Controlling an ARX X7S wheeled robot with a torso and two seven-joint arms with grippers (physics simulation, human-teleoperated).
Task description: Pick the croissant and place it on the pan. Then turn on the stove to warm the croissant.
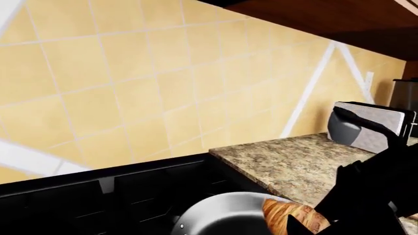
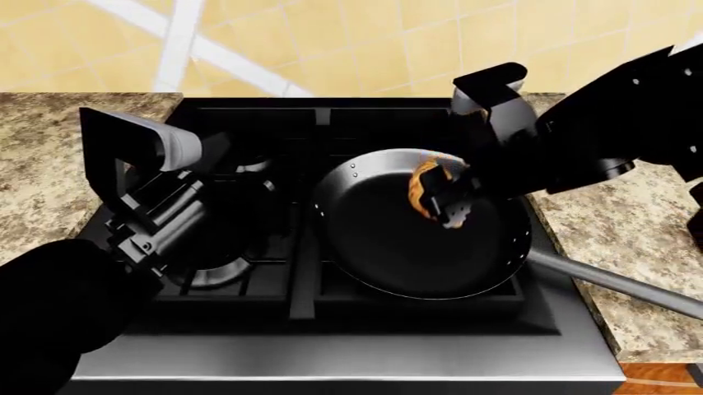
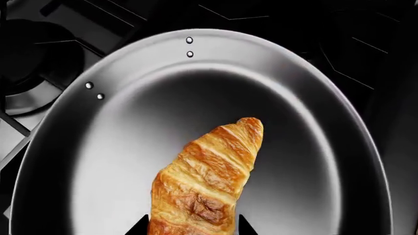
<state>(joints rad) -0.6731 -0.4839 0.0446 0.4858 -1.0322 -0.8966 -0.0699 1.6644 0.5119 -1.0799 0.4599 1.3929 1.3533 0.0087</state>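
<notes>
The croissant (image 2: pixel 426 188) was held between the jaws of the right gripper (image 2: pixel 447 197), suspended over the pan (image 2: pixel 417 247) toward its 1 o'clock side in the head view. In the right wrist view the croissant (image 3: pixel 209 183) was seen pinched at its near end by the two dark jaw tips, its free end pointing over the pan's (image 3: pixel 130 147) bare floor; whether it already touched that floor could not be told. The pan sat on the stove (image 2: pixel 329 362) at the right front burner, its handle running out toward 4 o'clock over the bench (image 2: pixel 637 239).

The left gripper (image 2: pixel 154 164) was parked above the left burners, at about 9 o'clock from the pan, with nothing seen between its jaws (whether they were spread or closed could not be told from these views).

The task was judged to be roughly at its midpoint: the pick-up was done and the croissant had been carried over the pan, but it was not yet released. Lowering and release remained, and then the knob was to be turned; no knobs were visible in any view.
</notes>
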